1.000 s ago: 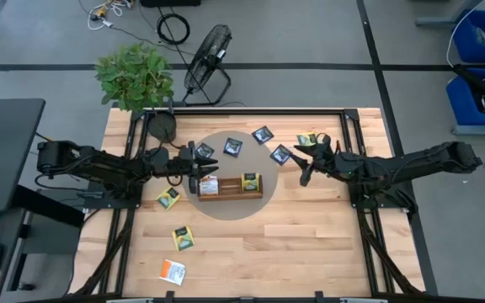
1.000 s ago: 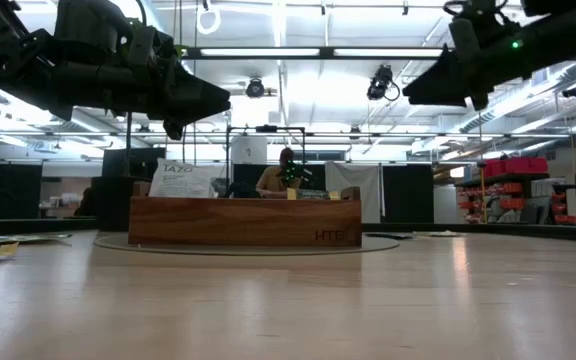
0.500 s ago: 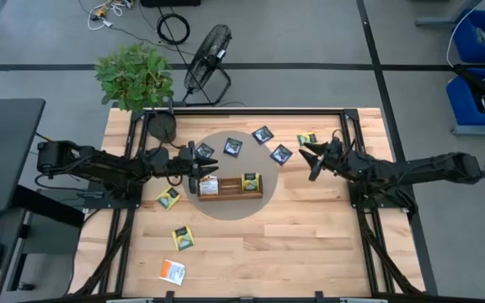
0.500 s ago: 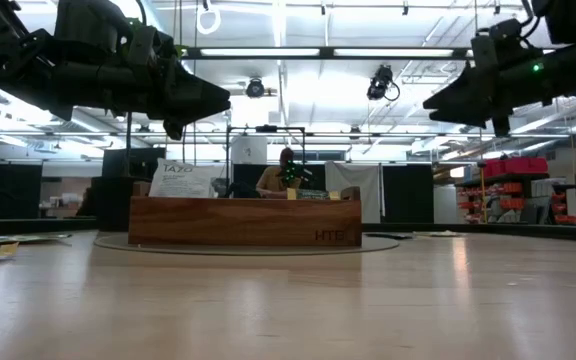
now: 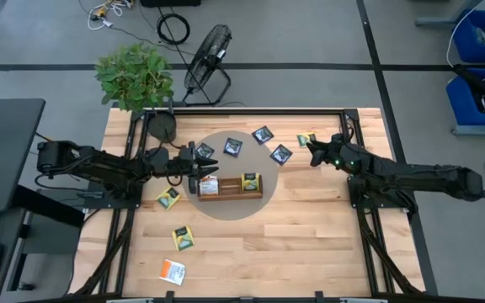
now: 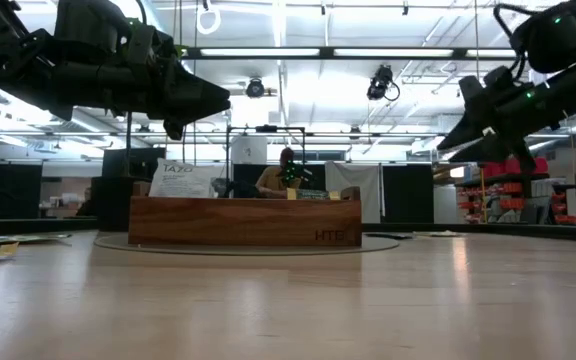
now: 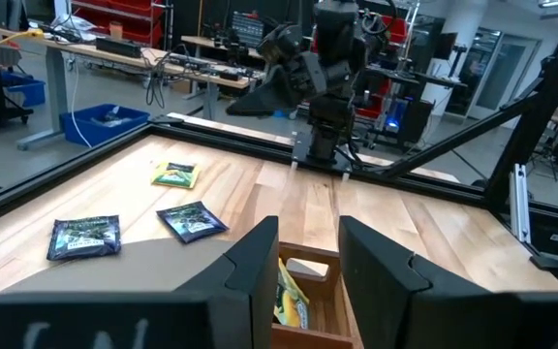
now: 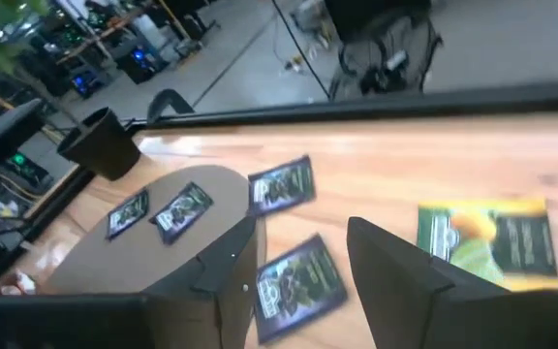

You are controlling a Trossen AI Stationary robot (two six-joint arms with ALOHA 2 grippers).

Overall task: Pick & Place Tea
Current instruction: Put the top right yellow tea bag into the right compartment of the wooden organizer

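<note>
While the low view shows only the front wall of the wooden tray, with its compartments hidden, the high view shows an orange-and-white sachet at its left end and a yellow-green sachet near its right end. The left gripper hangs over the tray's left end, fingers spread with nothing between them. The right gripper hovers at the table's far right, just beside a yellow-green sachet on the wood, fingers apart and empty. Navy sachets lie on the grey round mat behind the tray; more sachets lie on bare wood at front left.
</note>
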